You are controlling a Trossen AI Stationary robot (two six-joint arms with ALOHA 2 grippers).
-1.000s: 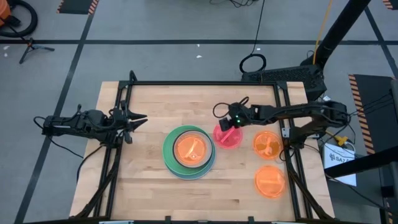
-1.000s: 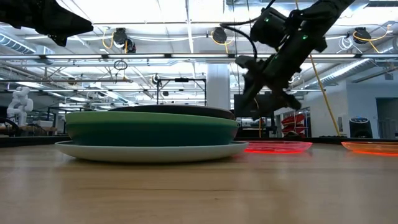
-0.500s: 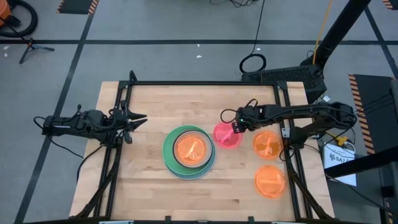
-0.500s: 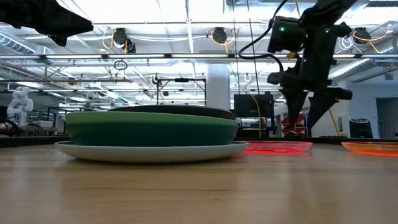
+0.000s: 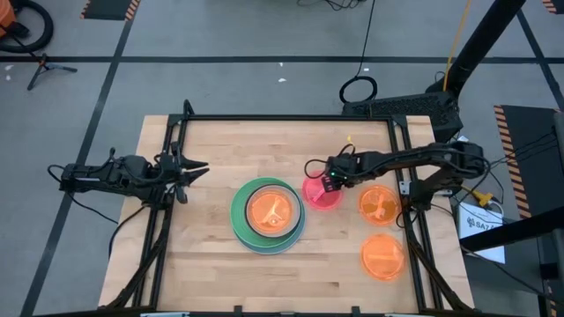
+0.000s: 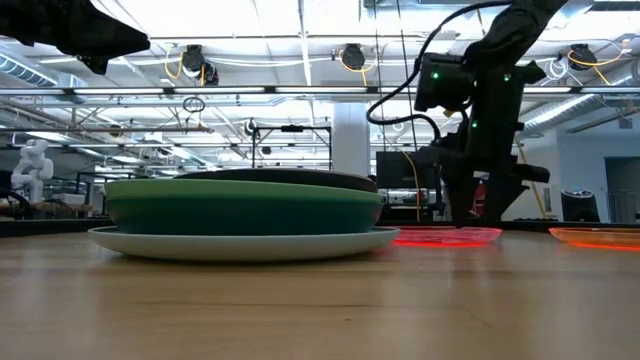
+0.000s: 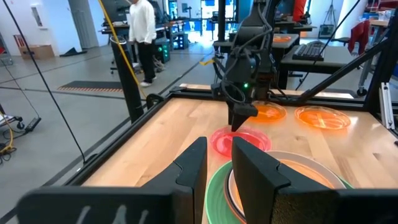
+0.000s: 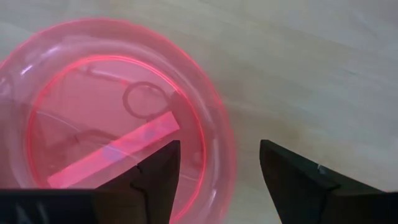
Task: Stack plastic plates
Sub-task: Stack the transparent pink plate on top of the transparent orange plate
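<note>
High view: counter (image 5: 203,150) mid-job. Big stack (image 5: 268,214) centred, orange plate (image 5: 269,210) topping it. Three strays at three o'clock: two orange plates (image 5: 381,203) (image 5: 382,257), pink plate (image 5: 322,194). Right gripper (image 5: 328,183) spread wide, straddling pink's rim. Left gripper (image 5: 196,170) idle at nine, half-parted, holding nothing. No readable writing.

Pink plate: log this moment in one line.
right claw: open, astride pink plate rim | left claw: idle at table's left edge | stack: mid-table | orange plates: unstacked, right side
</note>
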